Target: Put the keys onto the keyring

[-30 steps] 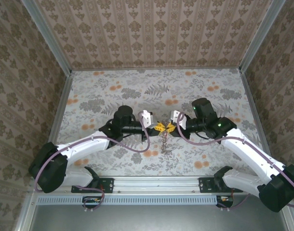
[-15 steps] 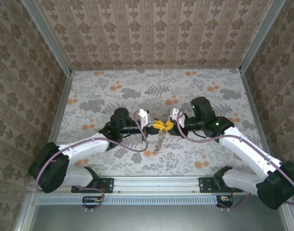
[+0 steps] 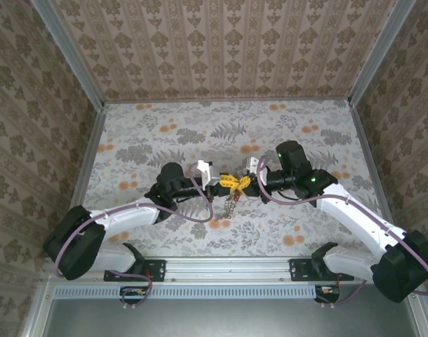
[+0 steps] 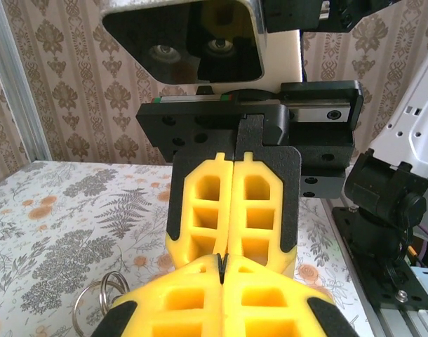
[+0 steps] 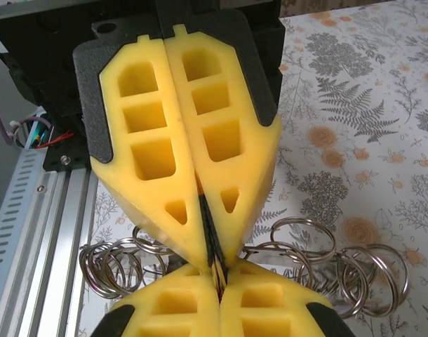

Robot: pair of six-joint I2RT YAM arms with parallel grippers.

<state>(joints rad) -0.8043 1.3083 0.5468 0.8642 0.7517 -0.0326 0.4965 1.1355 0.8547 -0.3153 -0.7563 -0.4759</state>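
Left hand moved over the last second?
Barely. In the top view the left hand has stayed nearly in place; so has the right hand, ring chain hanging from their tips.

From my station I see a counter covered in grey fern and orange flower print, enclosed by beige damask-papered walls, with aluminium corner posts and a ribbed aluminium rail at the near edge.

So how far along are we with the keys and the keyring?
Done: the left gripper and right gripper are shut tip to tip. In hand: the ring chain hangs from that pinch. Left: threading the keys on; I can't tell that any is on yet.
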